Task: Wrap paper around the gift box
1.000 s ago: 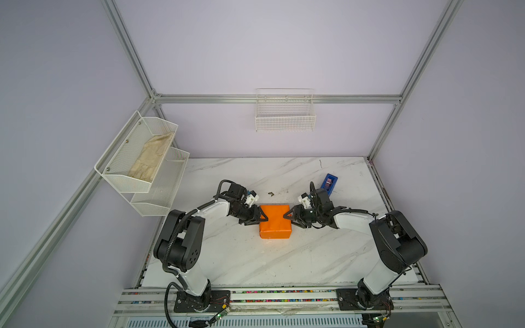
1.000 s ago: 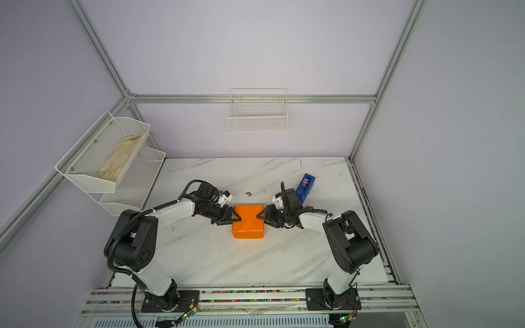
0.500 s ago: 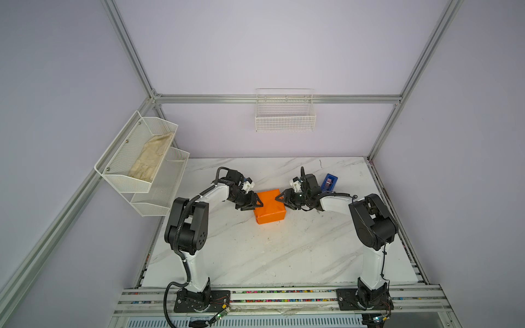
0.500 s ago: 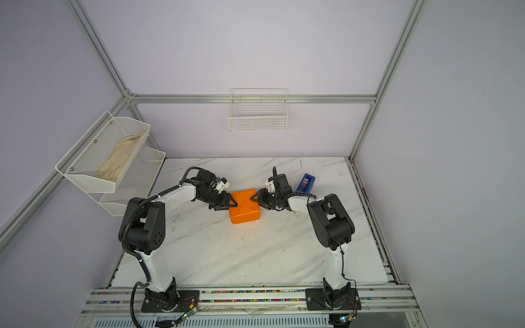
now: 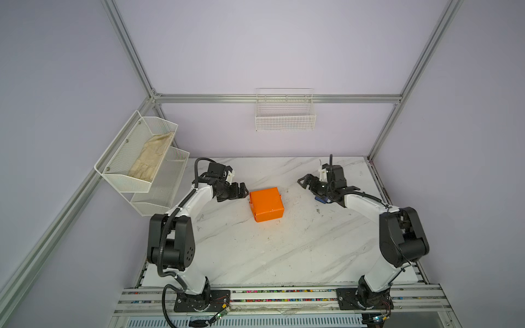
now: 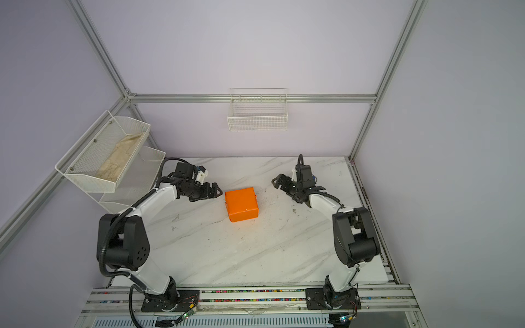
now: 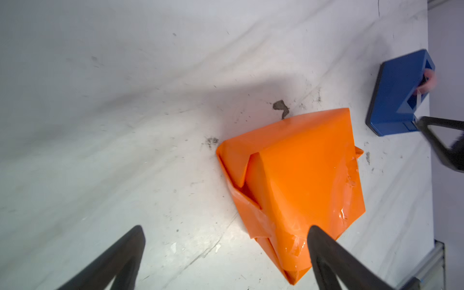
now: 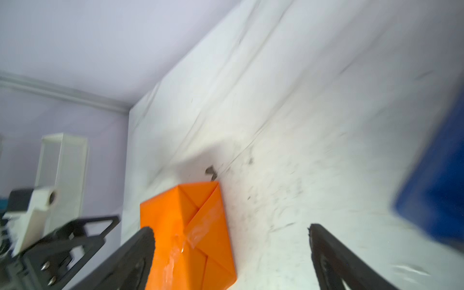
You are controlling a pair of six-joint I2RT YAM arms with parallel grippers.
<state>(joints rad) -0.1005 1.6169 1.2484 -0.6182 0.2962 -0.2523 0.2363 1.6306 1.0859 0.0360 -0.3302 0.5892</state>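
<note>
At the bottom of both top views, a front rail (image 5: 270, 291) carries a strip of small coloured marks, too small to read. Behind it lies the marble counter (image 5: 255, 255).

In the middle of the frame, the orange paper (image 5: 266, 204) stands on the counter, folded into a closed block. The box is fully hidden under it. Clear tape (image 7: 293, 244) shines on the folded ends.

The left pincer (image 7: 226, 227) is just beside the left side of the paper, with its jaws wide and holding nothing. The right pincer (image 8: 229, 228) is well apart from the paper on the right. It is also wide and holds nothing, and in the top views it partly covers a blue dispenser (image 7: 396, 93).

Far back, at the upper left, a rack (image 5: 125, 181) holds a beige cloth (image 5: 150, 159). A wire basket (image 5: 285, 122) hangs on the back wall.
</note>
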